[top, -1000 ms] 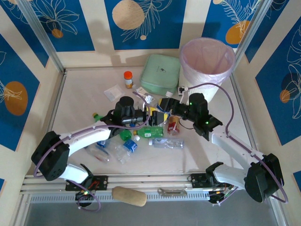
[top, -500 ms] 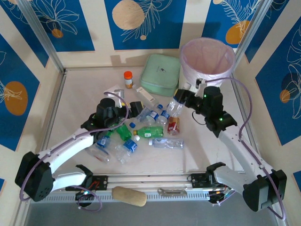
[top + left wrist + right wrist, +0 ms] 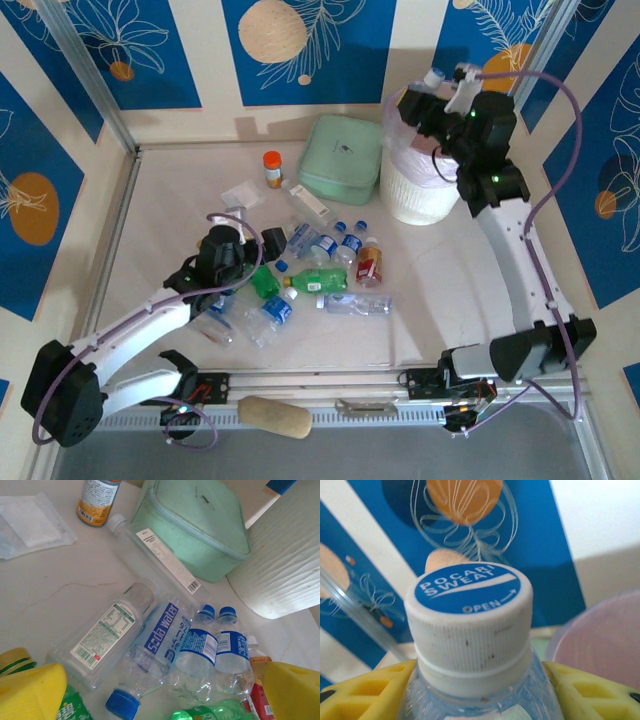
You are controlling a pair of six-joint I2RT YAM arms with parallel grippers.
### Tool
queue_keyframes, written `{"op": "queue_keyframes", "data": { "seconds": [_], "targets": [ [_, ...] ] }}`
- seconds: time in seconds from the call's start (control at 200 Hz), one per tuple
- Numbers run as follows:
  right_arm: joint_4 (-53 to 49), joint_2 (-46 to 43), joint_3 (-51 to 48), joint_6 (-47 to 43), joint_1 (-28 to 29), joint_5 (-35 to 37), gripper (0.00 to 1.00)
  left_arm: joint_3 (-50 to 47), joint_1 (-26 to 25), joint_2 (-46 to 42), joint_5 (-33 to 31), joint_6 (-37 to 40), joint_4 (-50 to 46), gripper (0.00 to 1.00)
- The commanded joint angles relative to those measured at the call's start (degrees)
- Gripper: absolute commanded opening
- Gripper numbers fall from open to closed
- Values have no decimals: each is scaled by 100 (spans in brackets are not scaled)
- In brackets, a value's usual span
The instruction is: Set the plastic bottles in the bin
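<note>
Moved in the last half second: your right gripper (image 3: 424, 92) has lifted off the counter (image 3: 170, 220) and is now raised at the left rim of the bin (image 3: 428, 195). Your left arm has drawn back a little.

- Right gripper: closed on a clear bottle (image 3: 470, 680) just under its blue-and-white cap (image 3: 469, 587), with a yellow finger (image 3: 365, 692) on either side. The bin's pink liner (image 3: 605, 645) lies low to the right of it.
- Left gripper (image 3: 270, 242): jaws wide apart, nothing held, low at the pile's left end.
- Bin: upright at the far right, just beside the green box (image 3: 343, 158).
- Bottles (image 3: 325, 262): you have a loose pile mid-counter, lying flat. Most are clear with blue caps, a few green, one red-labelled.
- Jar (image 3: 272, 168): orange cap, upright, left of the box.
- Bag (image 3: 240, 195): flat, near the jar.
</note>
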Motion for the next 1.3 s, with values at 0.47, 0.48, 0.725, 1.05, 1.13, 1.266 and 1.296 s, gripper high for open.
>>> {"op": "queue_keyframes", "data": {
  "seconds": [0.47, 0.48, 0.725, 1.05, 1.13, 1.266, 1.296],
  "targets": [
    [-1233, 1961, 1643, -1164, -485, 1392, 56, -96, 42, -460, -274, 218, -408, 100],
    [-1257, 1986, 1637, -1170, -484, 1389, 56, -95, 42, -461, -271, 218, -409, 100],
    [-1625, 2373, 1582, -975, -613, 1226, 61, 42, 42, -391, -200, 254, -452, 100],
    [-1931, 2277, 2060, -865, -652, 1087, 97, 177, 42, -317, -184, 292, -527, 100],
    [-1949, 2091, 2113, -848, -647, 1039, 100, 205, 42, -280, -168, 299, -545, 100],
    [-1778, 1598, 1877, -714, -570, 792, 99, 283, 42, -209, -105, 318, -595, 100],
    [-1740, 1466, 1804, -671, -541, 718, 99, 303, 46, -192, -83, 329, -628, 100]
  ]
}}
